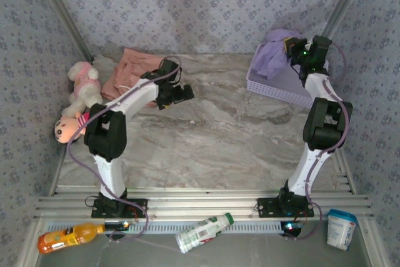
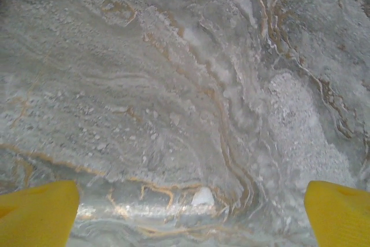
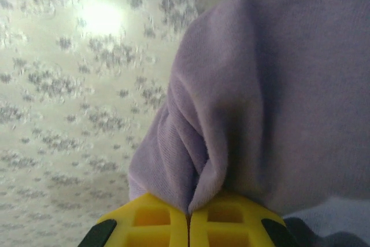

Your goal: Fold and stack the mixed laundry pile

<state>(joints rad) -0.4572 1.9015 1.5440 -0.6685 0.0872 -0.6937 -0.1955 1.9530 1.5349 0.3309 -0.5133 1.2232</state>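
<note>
**Lavender shirt** (image 1: 275,53) is hanging bunched over the far end of the mesh basket (image 1: 275,90), at the table's far right corner. The right gripper (image 3: 188,217) is pinching a fold of its fabric, with its yellow jaws pressed together on the cloth (patterned wallpaper is showing behind). The salmon-pink shorts (image 1: 130,70) are lying crumpled at the far left of the marble table (image 1: 237,136), just beside the plush toys (image 1: 80,92). The left gripper (image 2: 189,198) is hovering over bare tabletop near the shorts, its fingers (image 2: 37,212) spread wide apart and gripping nothing.
</note>
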